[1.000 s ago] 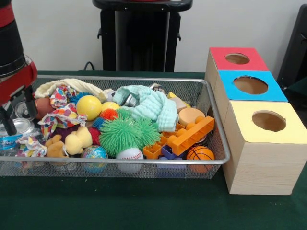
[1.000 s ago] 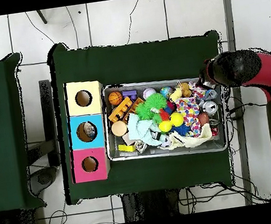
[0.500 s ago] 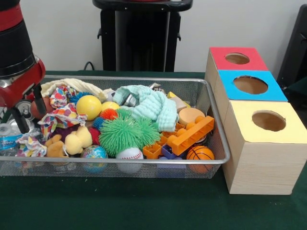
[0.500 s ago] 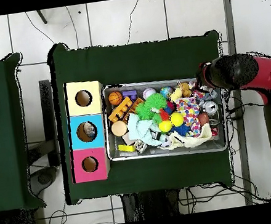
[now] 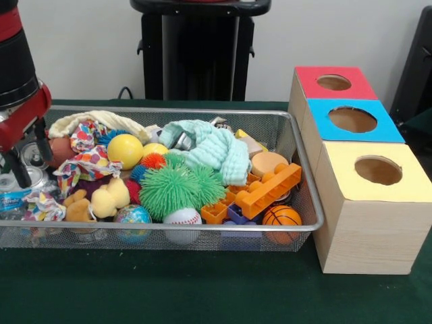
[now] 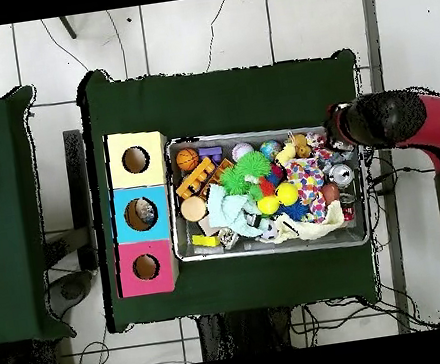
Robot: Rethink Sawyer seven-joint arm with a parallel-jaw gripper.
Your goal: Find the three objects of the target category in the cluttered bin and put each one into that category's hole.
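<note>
The wire mesh bin (image 5: 202, 111) is full of toys; it also shows in the overhead view (image 6: 274, 251). One see-through bottle with a blue-and-white label (image 5: 10, 201) lies at the bin's left end, partly cut off by the picture edge. No other bottle shows. My gripper (image 5: 27, 158) hangs over that end, open, its dark fingers (image 5: 44, 143) astride silver cans (image 5: 30, 179), just above the bottle. In the overhead view the gripper (image 6: 344, 134) is at the bin's right end. The blue-panel hole (image 5: 352, 119) is in the middle of the wooden box; something pale shows inside the hole from overhead (image 6: 141, 213).
The red-panel hole (image 5: 334, 82) and the yellow-panel hole (image 5: 378, 170) flank the blue one. In the bin lie a green spiky ball (image 5: 177, 189), a mint cloth (image 5: 212, 148), an orange brick (image 5: 270, 190), a yellow ball (image 5: 125, 150) and a baseball (image 5: 182, 217).
The arm swung a little toward the bin's middle and lifted half a second ago, then came back toward the bin's end and sank slightly. The objects have not moved.
</note>
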